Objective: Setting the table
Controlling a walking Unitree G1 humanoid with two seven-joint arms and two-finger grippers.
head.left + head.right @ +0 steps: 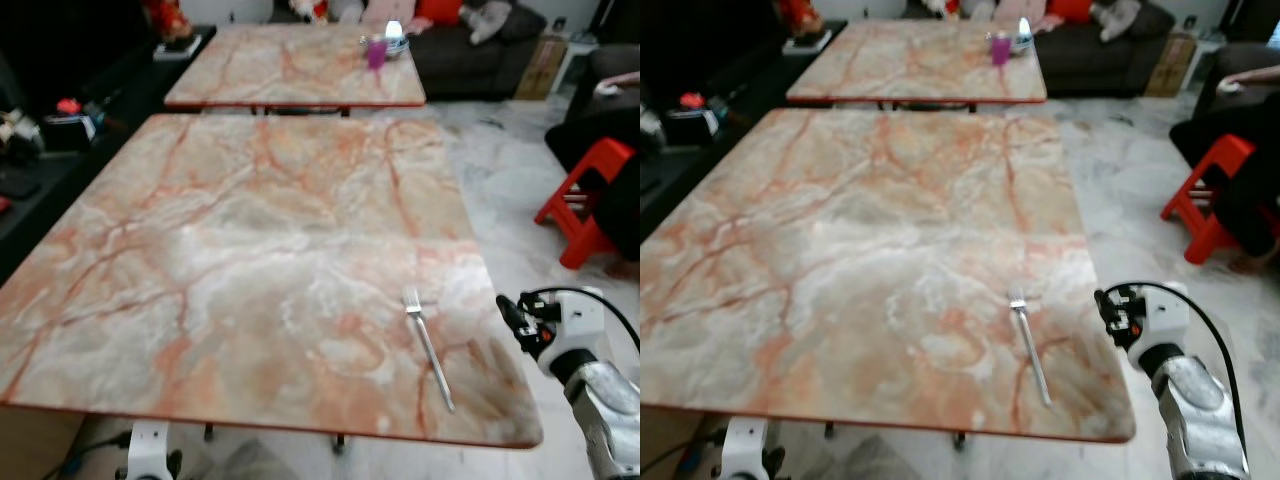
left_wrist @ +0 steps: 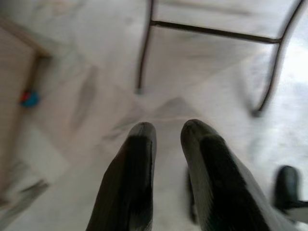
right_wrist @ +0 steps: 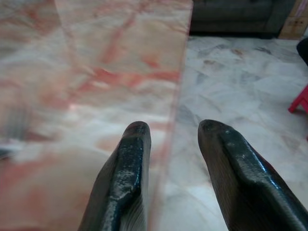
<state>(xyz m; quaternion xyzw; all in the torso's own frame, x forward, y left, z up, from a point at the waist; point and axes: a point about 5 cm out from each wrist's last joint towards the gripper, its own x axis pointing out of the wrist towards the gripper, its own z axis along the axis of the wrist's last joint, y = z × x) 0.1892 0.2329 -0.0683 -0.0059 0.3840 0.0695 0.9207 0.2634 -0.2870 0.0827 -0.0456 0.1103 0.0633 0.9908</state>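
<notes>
A silver fork (image 1: 428,345) lies on the pink-veined marble table (image 1: 250,250) near its front right corner, tines pointing away from me. My right gripper (image 1: 506,310) hovers just off the table's right edge, level with the fork and a short way to its right. Its fingers (image 3: 130,159) stand open with nothing between them, straddling the table edge. My left gripper (image 2: 166,130) hangs below the table over the floor, with a narrow gap between its fingers and nothing held.
A second marble table (image 1: 300,75) stands behind, carrying a purple cup (image 1: 376,52) and a small bowl (image 1: 396,40). A dark sofa (image 1: 460,55) is beyond it. A red step stool (image 1: 585,205) and a seated person (image 1: 610,100) are on the right. A dark cabinet (image 1: 60,150) lines the left.
</notes>
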